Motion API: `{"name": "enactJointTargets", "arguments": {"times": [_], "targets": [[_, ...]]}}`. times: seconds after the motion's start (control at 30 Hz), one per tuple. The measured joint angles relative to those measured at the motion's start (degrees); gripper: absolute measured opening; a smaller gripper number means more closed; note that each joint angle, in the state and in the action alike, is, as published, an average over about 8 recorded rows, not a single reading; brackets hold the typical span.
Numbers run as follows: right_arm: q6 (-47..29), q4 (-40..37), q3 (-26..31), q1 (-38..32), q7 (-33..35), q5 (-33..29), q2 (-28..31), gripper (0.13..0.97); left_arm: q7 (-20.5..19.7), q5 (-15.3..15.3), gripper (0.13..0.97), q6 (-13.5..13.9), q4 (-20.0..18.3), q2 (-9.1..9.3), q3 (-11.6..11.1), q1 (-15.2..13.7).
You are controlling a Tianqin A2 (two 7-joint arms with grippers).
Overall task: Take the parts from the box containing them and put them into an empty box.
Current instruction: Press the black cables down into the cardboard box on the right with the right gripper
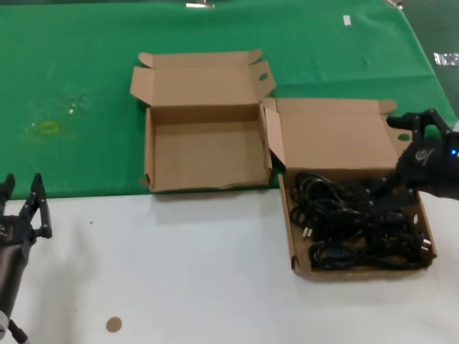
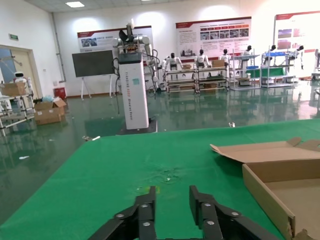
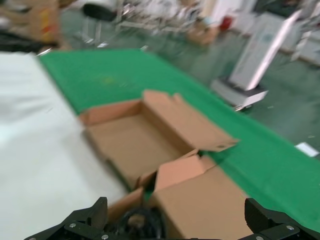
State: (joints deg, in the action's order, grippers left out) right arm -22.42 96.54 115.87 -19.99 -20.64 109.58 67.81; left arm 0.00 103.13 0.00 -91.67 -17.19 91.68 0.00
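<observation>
The right claw (image 1: 410, 123) is hovering wide open, holding nothing, over the full box (image 1: 358, 215) of black cables (image 1: 355, 222) near the desk's (image 1: 215, 287) right edge — the empty box (image 1: 204, 136) is lying mid-desk. The left claw (image 1: 21, 208) is partly open and closing at the left edge.

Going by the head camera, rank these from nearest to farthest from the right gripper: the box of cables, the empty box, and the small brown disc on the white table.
1. Box of cables: directly under the right gripper, on the robot's right.
2. Empty box: middle, on the green cloth's edge.
3. Brown disc: far near-left corner area, by the left gripper.
</observation>
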Motion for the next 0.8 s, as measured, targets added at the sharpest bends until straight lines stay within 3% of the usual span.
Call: {"name": "enactJointTargets", "arguments": {"times": [0.2,0.43,0.8], "targets": [[-14.86,-2.79,1.87,-8.02,-0.28,-4.33,1.87,0.966,0.0,0.0,0.298,0.0,0.0,0.0,0.0,0.0],[-29.89,-6.99,3.69,-15.39,1.51,-12.78,-1.55,0.966,0.0,0.0,0.216,0.0,0.0,0.0,0.0,0.0],[-39.07,-13.97,6.01,-21.05,3.81,-24.44,-11.6,0.958,0.0,0.0,0.152,0.0,0.0,0.0,0.0,0.0]]}}
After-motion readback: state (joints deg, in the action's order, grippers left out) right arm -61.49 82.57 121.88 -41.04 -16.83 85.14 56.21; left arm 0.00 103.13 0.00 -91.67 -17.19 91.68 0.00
